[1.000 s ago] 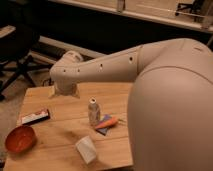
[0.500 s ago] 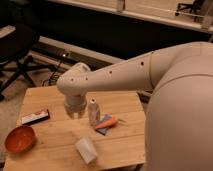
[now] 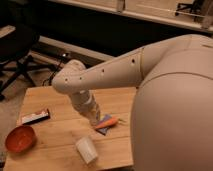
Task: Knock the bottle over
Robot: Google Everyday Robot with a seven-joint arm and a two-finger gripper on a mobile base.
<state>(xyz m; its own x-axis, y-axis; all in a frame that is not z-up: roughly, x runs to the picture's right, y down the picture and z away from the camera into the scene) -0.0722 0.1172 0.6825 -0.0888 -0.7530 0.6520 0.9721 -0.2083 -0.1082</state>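
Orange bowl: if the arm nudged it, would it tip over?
Probably not: the orange bowl looks low and wide, so it would likely slide. It seems empty, so perhaps light. The end effector hangs above the table, apart from the bowl.

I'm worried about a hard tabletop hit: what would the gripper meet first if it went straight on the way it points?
Likely the top of the white bottle, right beside the orange-and-blue packet; the gripper points down there. The bottle isn't visible and is possibly hidden behind it.
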